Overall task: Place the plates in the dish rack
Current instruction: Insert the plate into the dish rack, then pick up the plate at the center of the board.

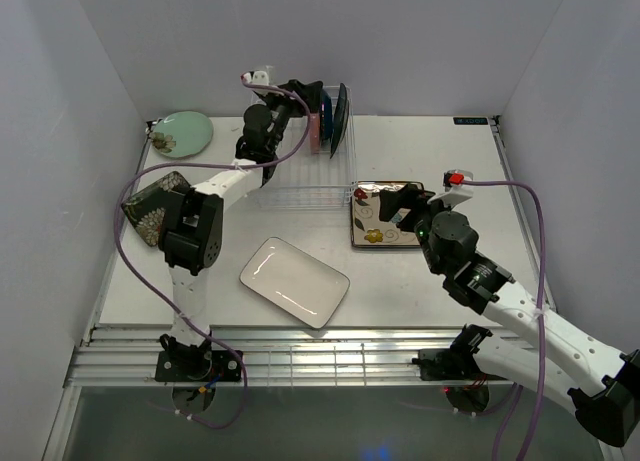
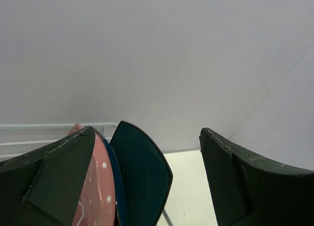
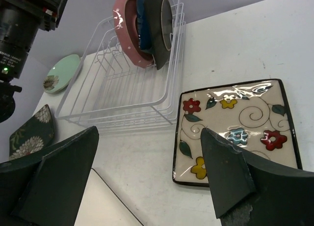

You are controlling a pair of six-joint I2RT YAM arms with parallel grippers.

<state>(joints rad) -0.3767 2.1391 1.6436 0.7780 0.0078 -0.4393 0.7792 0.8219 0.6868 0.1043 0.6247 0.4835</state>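
Note:
The white wire dish rack (image 1: 300, 176) stands at the back centre, also in the right wrist view (image 3: 122, 88). At its far end stand a pink plate (image 1: 314, 131), a dark blue plate (image 1: 326, 116) and a teal plate (image 1: 341, 109). My left gripper (image 1: 305, 99) is open just above them; its view shows the pink (image 2: 95, 196) and teal (image 2: 142, 177) plates close below. My right gripper (image 1: 400, 205) is open and empty, well above the patterned square plate (image 3: 235, 128). A white rectangular plate (image 1: 294, 281) lies at the front.
A round pale green plate (image 1: 182, 133) lies in the back left corner. A dark floral rectangular plate (image 1: 152, 209) leans at the left wall beside the left arm. Grey walls close the table on three sides. A slatted ledge (image 1: 300, 361) runs along the near edge.

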